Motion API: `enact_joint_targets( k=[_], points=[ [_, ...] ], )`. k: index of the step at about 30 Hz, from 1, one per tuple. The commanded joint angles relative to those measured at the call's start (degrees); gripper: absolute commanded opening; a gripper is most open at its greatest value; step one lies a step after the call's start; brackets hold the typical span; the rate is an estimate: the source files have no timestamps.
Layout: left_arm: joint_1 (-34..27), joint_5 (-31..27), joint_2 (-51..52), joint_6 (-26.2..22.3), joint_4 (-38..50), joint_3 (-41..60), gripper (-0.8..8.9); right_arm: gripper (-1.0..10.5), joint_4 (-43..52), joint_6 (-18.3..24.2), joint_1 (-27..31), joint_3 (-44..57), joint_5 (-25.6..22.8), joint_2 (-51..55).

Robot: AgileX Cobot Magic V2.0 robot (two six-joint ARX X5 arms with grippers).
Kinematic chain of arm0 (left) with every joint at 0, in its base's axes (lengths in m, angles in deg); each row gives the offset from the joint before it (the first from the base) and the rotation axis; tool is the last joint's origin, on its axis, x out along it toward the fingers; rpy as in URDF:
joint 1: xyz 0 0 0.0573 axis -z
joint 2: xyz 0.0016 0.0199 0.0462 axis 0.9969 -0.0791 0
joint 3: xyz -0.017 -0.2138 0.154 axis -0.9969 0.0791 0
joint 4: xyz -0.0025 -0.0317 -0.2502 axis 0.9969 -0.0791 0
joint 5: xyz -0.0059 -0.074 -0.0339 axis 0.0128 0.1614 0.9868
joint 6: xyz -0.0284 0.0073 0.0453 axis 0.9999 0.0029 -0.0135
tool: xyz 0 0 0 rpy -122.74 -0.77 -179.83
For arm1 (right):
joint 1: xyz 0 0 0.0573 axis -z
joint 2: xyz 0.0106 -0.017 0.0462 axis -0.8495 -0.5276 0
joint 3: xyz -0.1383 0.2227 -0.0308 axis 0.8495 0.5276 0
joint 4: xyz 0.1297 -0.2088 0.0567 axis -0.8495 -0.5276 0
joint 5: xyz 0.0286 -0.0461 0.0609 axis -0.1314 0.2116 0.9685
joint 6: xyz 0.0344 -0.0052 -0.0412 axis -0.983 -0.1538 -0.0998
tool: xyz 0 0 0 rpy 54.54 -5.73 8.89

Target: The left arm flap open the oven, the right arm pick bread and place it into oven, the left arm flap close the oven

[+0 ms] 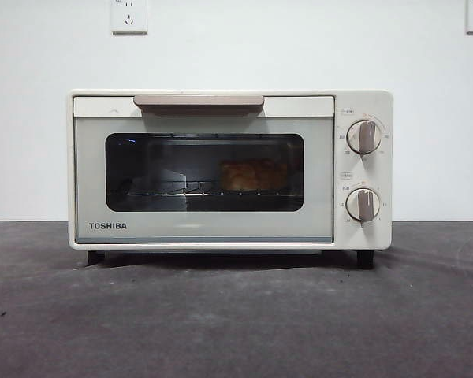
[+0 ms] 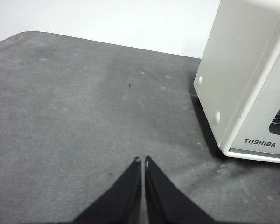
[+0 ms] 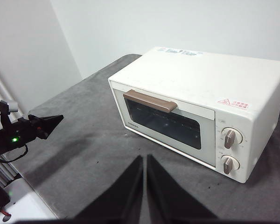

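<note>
across the table in the front view, the oven (image 1: 229,169) stands square-on with its door shut, handle (image 1: 199,102) lying level along the door's top edge, and the bread (image 1: 253,175) sitting on the rack (image 1: 181,189) behind the glass; no arm shows.

from the left wrist, the left gripper (image 2: 143,162) hangs over bare grey mat (image 2: 74,107), jaws pressed together on nothing. the oven's side wall (image 2: 238,70) and near front corner lie ahead of the jaw tips and off to one side, well apart.

from the right wrist, the right gripper (image 3: 144,158) is closed and empty, held high and back, with the whole oven (image 3: 200,107) ahead of its tips and the handle's (image 3: 150,101) long axis running slantwise across their line. the other arm's gripper (image 3: 44,125) shows far off beside the mat.

by the look of it, bread in and door shut, nothing remains to be done; neither gripper is near the handle.
</note>
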Motion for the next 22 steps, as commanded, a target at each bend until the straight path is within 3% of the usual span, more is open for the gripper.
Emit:
enact_joint_targets(
  k=[1, 13, 16, 22],
  points=[
    [-0.09, -0.11, 0.07, -0.66, -0.28, 1.18, 0.20, 0.1, 0.61, 0.13, -0.33, -0.98, -0.07, -0.20],
    [-0.09, -0.11, 0.07, -0.66, -0.28, 1.18, 0.20, 0.1, 0.70, 0.15, 0.68, -0.79, 0.13, -0.13],
    [-0.09, -0.11, 0.07, -0.66, -0.28, 1.18, 0.20, 0.1, 5.46, 0.24, 6.67, 2.64, 0.79, 0.07],
    [-0.09, -0.11, 0.07, -0.66, -0.28, 1.18, 0.20, 0.1, 18.91, 3.52, 24.72, 18.95, 3.04, 5.90]
  ],
)
